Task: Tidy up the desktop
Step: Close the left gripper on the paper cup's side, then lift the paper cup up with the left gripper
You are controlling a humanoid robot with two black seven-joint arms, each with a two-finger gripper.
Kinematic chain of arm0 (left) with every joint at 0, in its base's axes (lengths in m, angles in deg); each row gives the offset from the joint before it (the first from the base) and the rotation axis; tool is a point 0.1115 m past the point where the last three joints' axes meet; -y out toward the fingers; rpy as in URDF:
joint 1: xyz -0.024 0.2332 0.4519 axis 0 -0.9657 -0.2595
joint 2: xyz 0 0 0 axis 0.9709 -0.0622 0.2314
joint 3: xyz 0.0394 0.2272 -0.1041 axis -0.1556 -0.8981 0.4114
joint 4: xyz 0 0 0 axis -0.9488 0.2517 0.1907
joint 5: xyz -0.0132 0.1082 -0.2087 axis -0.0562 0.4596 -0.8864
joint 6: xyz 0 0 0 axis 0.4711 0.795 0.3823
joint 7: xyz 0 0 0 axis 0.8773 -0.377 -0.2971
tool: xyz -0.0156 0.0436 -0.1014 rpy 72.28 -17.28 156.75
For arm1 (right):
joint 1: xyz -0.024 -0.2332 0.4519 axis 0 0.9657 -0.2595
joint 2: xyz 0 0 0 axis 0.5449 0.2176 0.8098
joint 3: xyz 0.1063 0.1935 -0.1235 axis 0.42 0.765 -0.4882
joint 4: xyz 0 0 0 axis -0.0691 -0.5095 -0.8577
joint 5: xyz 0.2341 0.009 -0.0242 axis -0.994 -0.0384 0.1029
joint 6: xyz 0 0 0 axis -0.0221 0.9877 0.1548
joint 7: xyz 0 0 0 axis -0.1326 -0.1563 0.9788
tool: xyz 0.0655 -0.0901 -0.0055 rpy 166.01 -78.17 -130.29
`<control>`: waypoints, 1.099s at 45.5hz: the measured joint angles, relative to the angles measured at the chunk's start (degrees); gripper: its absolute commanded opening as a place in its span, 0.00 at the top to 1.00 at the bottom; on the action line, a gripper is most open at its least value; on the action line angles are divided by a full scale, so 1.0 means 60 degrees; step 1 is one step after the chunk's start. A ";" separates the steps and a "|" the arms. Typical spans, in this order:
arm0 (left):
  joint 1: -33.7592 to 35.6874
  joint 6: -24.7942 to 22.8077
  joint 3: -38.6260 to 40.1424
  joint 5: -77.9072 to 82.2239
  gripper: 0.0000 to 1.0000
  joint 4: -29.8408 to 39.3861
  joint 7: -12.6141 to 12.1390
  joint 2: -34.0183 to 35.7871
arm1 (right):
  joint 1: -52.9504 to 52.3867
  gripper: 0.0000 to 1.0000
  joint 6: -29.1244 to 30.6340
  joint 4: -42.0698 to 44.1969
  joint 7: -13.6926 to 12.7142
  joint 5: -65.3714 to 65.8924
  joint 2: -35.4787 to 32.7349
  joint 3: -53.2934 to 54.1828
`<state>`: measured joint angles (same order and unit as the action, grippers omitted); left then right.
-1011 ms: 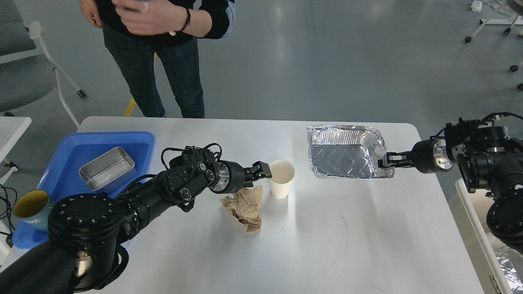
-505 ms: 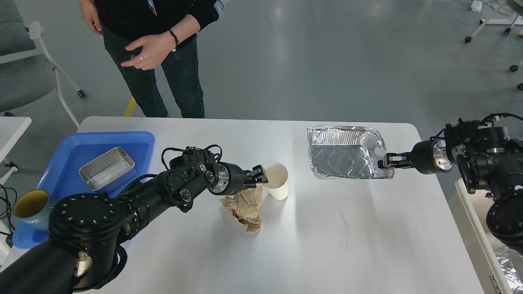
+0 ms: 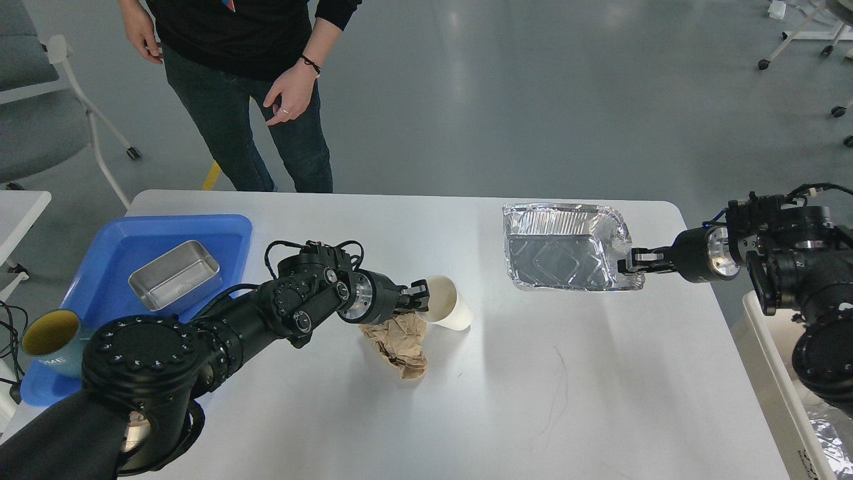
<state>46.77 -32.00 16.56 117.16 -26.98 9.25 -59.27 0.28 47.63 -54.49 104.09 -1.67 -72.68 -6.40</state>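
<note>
The white desktop [image 3: 533, 400] fills the lower view. My left gripper [image 3: 421, 298] is shut on the rim of a white paper cup [image 3: 445, 307], which is tipped toward the left with its base resting on the desktop. A crumpled brown paper [image 3: 398, 341] lies just below the cup. My right gripper [image 3: 626, 262] is shut on the right edge of a foil tray [image 3: 563, 247] and holds it at the far right of the desktop.
A blue tray [image 3: 113, 260] at the left edge holds a steel tin [image 3: 174, 275] and a yellow-lined mug [image 3: 50, 337]. A person [image 3: 233, 80] stands behind the desktop. A white bin [image 3: 793, 407] stands at the right.
My left gripper has pulled back left and down with the cup's rim, tipping the cup from upright to a slant. The person's hand has dropped. The right arm and foil tray hardly moved.
</note>
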 measured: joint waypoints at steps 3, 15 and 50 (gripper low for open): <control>0.0027 -0.0069 -0.0063 0.0000 1.00 -0.0005 0.0000 0.0000 | 0.0001 1.00 0.0000 0.0001 0.0000 0.0000 0.0000 0.0000; 0.0172 -0.0291 -0.0108 0.0000 1.00 -0.0023 -0.0004 0.0046 | 0.0002 1.00 0.0007 0.0001 0.0006 0.0000 0.0014 0.0000; 0.1737 -0.2574 -0.0065 -0.0116 1.00 -0.0052 0.0098 0.1685 | -0.0028 1.00 0.0113 -0.0107 0.0102 0.0047 0.0215 -0.0098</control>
<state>57.20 -47.44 16.17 116.47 -27.29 9.84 -49.16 0.12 48.31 -55.13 104.70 -1.39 -71.39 -6.99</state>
